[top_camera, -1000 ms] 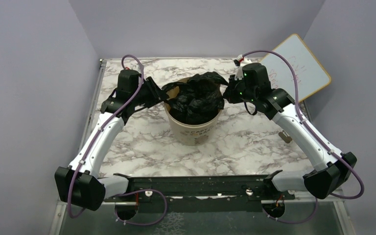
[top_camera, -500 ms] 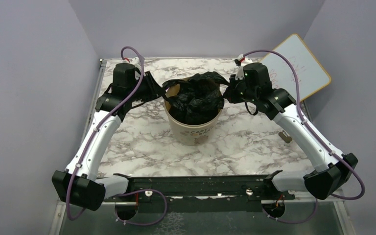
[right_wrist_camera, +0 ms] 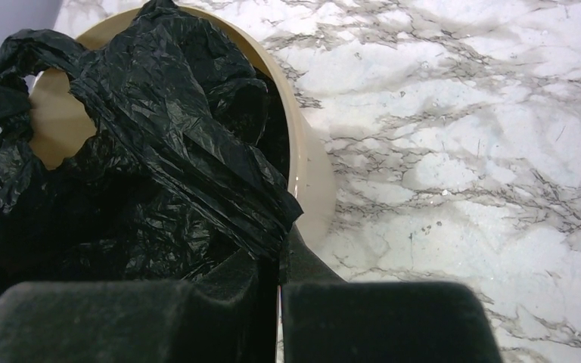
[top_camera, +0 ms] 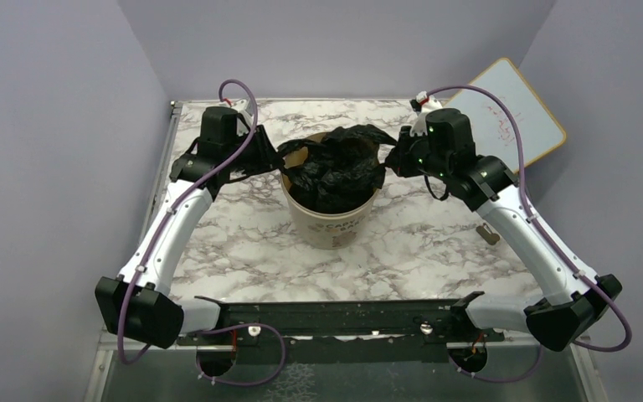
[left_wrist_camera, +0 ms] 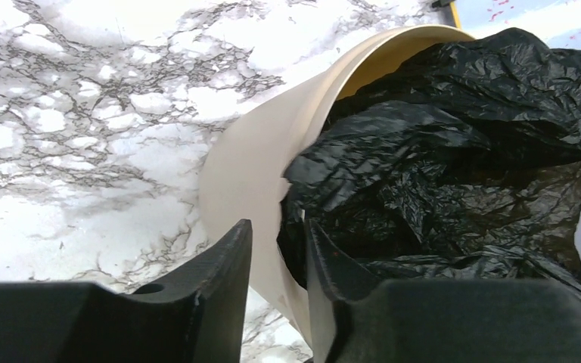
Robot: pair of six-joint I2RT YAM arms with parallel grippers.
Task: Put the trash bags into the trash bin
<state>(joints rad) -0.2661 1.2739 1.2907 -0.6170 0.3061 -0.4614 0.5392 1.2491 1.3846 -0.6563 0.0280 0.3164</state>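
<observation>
- The trash bin [top_camera: 332, 219] stands upright near the middle of the marble surface [top_camera: 243, 251], between the two arms, its printed side facing the arm bases.
- The trash bag [top_camera: 336, 172] sits mostly inside the bin, crumpled and mounded a little above the rim.
- One corner of the bag is drawn out over the rim on the right side.
- A loop handle [right_wrist_camera: 159, 125] arches across the opening, and the bin's beige inner wall shows through its hole.
- The left hand [top_camera: 272, 157] is at the bin's left rim with its fingers [left_wrist_camera: 227, 295] partly apart. One finger is outside the wall and the other inside.
- An edge of the bag lies against the inner finger. Whether the fingers press on wall or plastic, I cannot tell.
- The right hand [right_wrist_camera: 274, 257] is just outside the right rim. Its fingers are almost together, pinching a twisted fold of the bag that runs up from the bin.
- A yellow-framed whiteboard [top_camera: 511, 113] leans at the back right, well apart from the bin.
</observation>
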